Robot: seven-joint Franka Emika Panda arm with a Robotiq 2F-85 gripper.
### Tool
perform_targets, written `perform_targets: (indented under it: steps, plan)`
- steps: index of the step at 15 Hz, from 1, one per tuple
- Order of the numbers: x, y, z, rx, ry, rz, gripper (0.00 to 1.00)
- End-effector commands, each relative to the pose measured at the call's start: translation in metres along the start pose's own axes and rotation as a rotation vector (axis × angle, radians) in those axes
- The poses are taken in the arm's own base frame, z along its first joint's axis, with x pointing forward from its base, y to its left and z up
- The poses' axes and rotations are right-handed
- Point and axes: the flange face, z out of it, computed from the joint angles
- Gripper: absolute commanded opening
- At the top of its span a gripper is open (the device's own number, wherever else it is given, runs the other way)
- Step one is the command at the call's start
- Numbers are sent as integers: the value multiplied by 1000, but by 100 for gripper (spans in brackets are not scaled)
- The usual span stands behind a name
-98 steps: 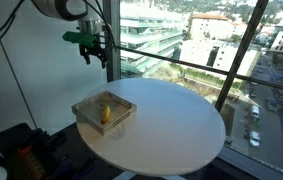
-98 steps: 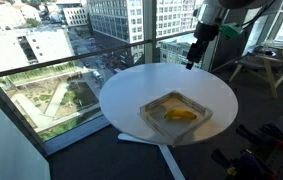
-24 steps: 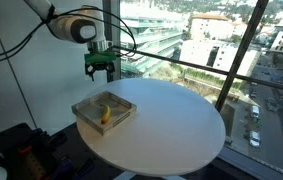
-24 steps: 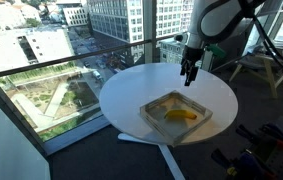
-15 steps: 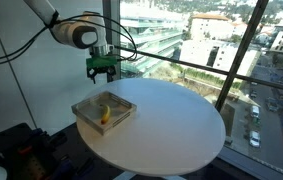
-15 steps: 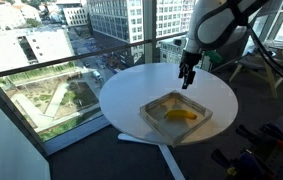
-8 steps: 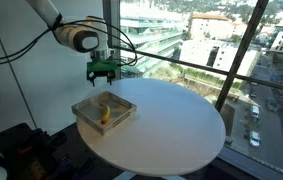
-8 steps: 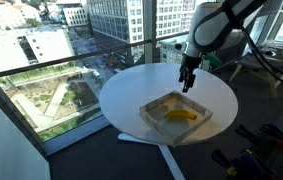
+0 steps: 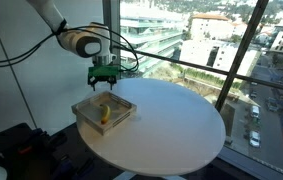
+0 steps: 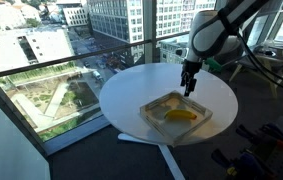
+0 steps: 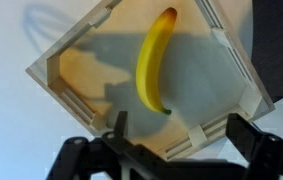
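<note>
A yellow banana (image 11: 156,65) lies inside a shallow square wooden tray (image 11: 66,75) on a round white table (image 9: 181,125) (image 10: 205,103). The tray shows in both exterior views (image 9: 85,108), with the banana in it (image 9: 105,113) (image 10: 181,115). My gripper (image 9: 103,80) (image 10: 188,87) hangs well above the tray's far edge, fingers pointing down. In the wrist view the gripper (image 11: 176,125) is open and empty, its two dark fingers standing apart over the tray's near wall, with the banana's tip just beyond them.
Tall windows with dark frames and a railing (image 9: 201,68) stand right behind the table. Dark equipment and cables (image 9: 16,150) sit on the floor beside the table. A wooden stool (image 10: 266,68) stands at the back.
My gripper has come down steadily from high above the table toward the tray and now hangs well above its edge. The banana and tray have not moved.
</note>
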Motion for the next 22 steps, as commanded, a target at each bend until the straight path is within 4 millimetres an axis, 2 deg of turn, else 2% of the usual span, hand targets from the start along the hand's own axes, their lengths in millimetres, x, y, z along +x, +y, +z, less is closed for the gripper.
perform_targets:
  steps: [1,12,22]
  plan:
    - [7,9,8,-9,3,-18,100]
    - [25,21,41,-24,-24,-44,100]
    - [22,21,78,4,-77,-50,100]
